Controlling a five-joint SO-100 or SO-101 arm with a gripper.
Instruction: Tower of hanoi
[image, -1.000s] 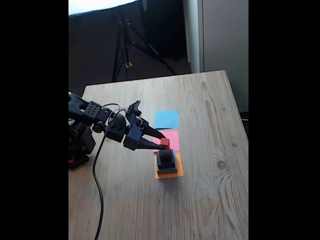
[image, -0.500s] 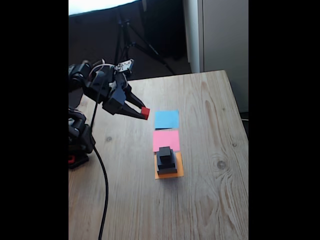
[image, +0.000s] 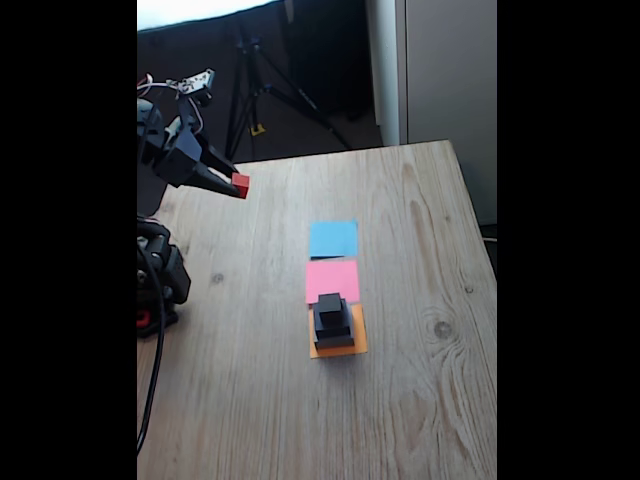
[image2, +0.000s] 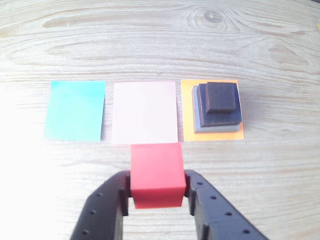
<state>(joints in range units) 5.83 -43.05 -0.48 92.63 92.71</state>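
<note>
Nearest, wrist view: gripper (image2: 156, 192), jaws clamped on either side of the tiny red cube (image2: 156, 174), which sits square between them, top face showing.

Beyond the cube, on the wooden table (image2: 150, 40), three paper squares in a row: blue paper square (image2: 75, 110) at the view's left, pink paper square (image2: 145, 112) in the middle, orange paper square (image2: 190, 112) at right.

On the orange square: stack of three blocks, wide flat grey block (image2: 218, 127) at the bottom, medium black block (image2: 201, 106) on it, small dark grey block (image2: 221, 96) on top.

Governing relation: the cube is held high above the table's far left edge in the fixed view (image: 240, 185), well apart from all three squares. In the wrist view the pink square lies straight ahead of the jaws, the blue one ahead-left. Any placement calls for a reach forward and down.
</note>
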